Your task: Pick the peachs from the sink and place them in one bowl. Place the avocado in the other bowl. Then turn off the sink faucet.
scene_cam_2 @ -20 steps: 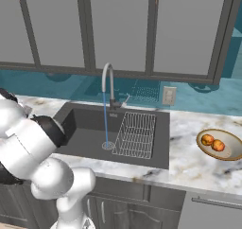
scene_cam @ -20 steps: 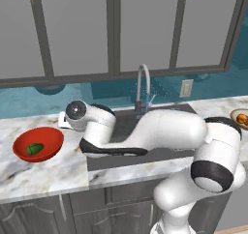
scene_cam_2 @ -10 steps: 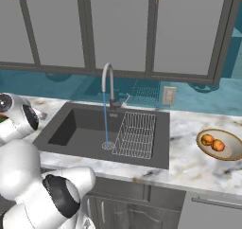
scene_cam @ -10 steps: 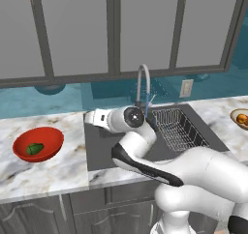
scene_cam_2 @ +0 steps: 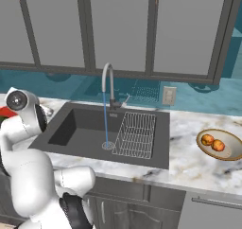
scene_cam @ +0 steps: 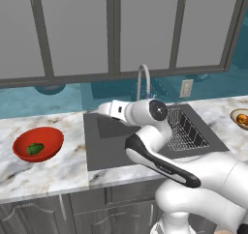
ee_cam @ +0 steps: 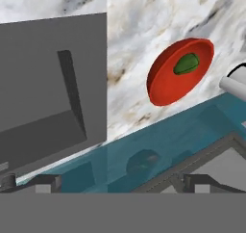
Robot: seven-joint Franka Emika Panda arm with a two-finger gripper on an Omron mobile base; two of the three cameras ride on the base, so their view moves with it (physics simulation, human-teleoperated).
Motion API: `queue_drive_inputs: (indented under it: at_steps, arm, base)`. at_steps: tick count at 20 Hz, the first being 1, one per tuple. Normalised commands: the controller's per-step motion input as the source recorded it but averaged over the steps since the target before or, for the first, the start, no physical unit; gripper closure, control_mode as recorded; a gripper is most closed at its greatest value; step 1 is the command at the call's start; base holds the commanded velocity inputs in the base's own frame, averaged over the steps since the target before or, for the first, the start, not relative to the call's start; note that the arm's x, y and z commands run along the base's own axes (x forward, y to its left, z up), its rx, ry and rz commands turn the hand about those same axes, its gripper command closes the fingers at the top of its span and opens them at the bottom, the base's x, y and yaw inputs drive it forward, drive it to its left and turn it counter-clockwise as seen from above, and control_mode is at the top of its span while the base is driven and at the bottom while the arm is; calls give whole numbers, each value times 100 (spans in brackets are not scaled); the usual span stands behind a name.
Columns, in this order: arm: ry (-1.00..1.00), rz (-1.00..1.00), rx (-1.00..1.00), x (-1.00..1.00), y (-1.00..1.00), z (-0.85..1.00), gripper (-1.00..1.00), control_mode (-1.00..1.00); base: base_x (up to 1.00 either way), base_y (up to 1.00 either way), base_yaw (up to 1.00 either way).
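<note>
Above my base, my arm had swung away from the red bowl (scene_cam: 38, 145) within the last second and crossed toward the middle of the sink (scene_cam: 145, 136); a second earlier my hand had hung just beside that bowl, and by this moment my wrist lay over the sink's left half, below the faucet (scene_cam: 142, 80). My gripper (ee_cam: 122, 186) showed just its two dark fingertips (ee_cam: 45, 183) well apart at the bottom of the hand view, so I judged it wide open and holding nothing.

On the counter to my left, the avocado (scene_cam: 34, 149) lay inside the red bowl, the same as a second before. In the hand view the bowl only looked tilted, with the green fruit in its hollow, well apart from my fingers. I took that step as finished.

Farther to my right, both peachs (scene_cam_2: 212, 142) rested side by side in the tan bowl (scene_cam_2: 222, 145) on the marble, so the fruit work looked complete and the basin held only the wire rack (scene_cam_2: 136, 135).

At the back of the sink, a thin blue stream still fell from the spout to the drain (scene_cam_2: 108, 145). What remained, as I judged it, was the small lever (scene_cam_2: 125, 100) on the faucet's side, and my swing toward the middle suited that reach.
</note>
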Motion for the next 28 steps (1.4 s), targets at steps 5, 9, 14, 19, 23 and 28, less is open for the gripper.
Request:
queue_drive_inputs:
  at_steps: [5,9,14,19,23,28]
  arm:
    - [0,13,0,-18,-19,19,-100,-100]
    - [-1,3,2,-28,-39,2,-100,-100]
    - [-4,0,9,-44,-35,0,-100,-100]
    - [-11,-8,31,-60,-28,4,-100,-100]
    - [-8,-31,45,-36,-15,12,-100,-100]
    - [-5,-34,44,-13,-11,0,-100,-100]
  base:
    - [0,0,0]
    - [0,0,0]
    - [0,0,0]
    - [0,0,0]
    - [0,0,0]
    - [0,0,0]
